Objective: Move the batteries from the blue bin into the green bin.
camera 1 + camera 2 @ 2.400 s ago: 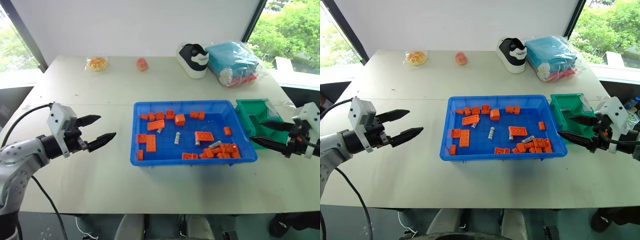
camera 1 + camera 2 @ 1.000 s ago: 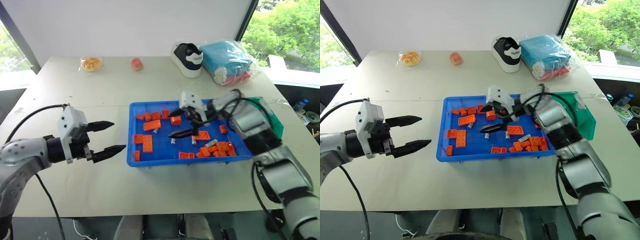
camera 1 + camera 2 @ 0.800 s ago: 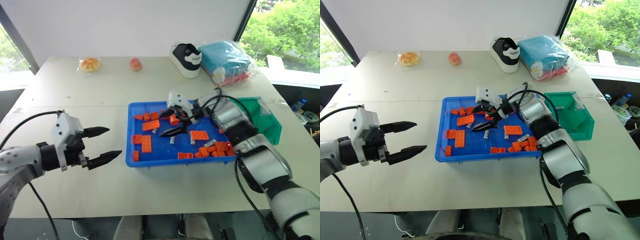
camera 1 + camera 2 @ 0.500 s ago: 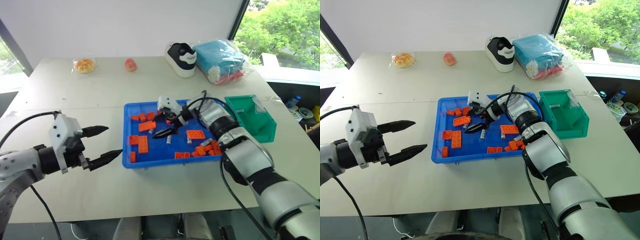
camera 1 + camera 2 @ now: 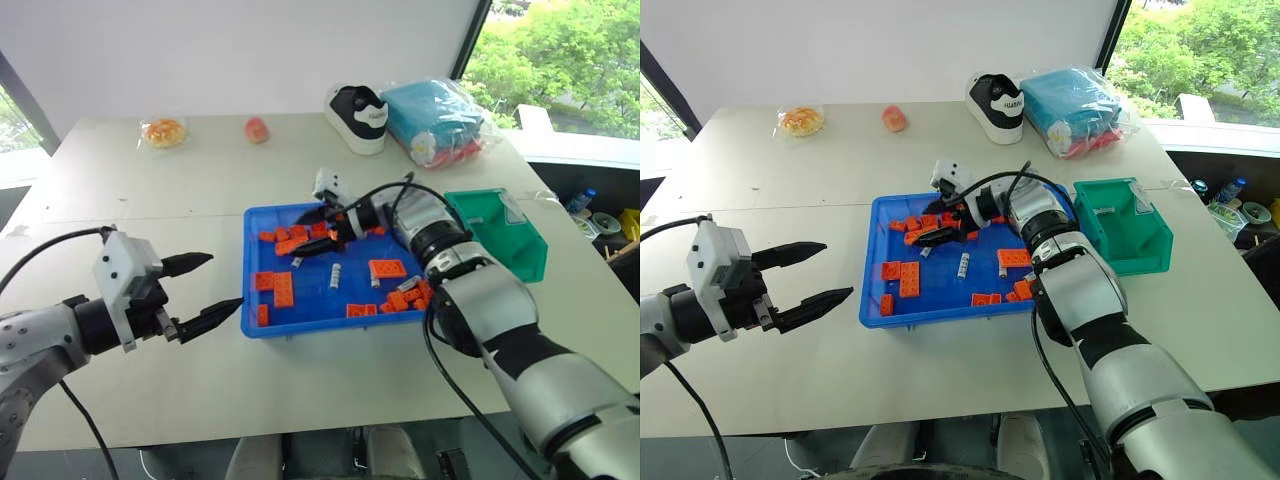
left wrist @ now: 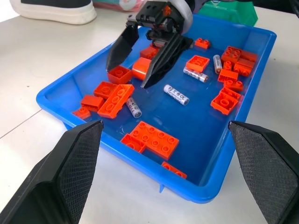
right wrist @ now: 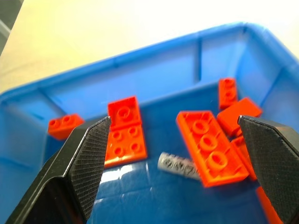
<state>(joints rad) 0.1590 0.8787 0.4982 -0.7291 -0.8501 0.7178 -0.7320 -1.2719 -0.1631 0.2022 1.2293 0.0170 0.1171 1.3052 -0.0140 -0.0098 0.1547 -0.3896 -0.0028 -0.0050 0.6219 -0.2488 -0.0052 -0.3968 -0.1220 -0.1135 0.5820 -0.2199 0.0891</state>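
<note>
Black and spread wide, the fingers of our left gripper (image 5: 201,290) hang empty over the pale counter (image 5: 150,200), just off the left rim of the large shallow bright-blue plastic bin (image 5: 256,292).

Inside that blue bin we see scattered orange toy bricks (image 5: 282,288) and the small silver-grey cylindrical batteries: one (image 6: 133,107) lies next to a long orange brick near the left end, another (image 5: 337,272) sits in the middle of the floor, and two more (image 6: 195,74) rest further to the right.

Our right gripper (image 5: 318,226) reaches in over the back left part of the blue bin, its fingers held wide apart and gripping nothing. From its wrist view, the left-end battery (image 7: 180,165) lies between the two finger pads, on the bin floor ahead of them.

To the right, the small deep green plastic bin (image 5: 500,232) stands beside the blue bin's right end. We cannot tell what it contains.
</note>
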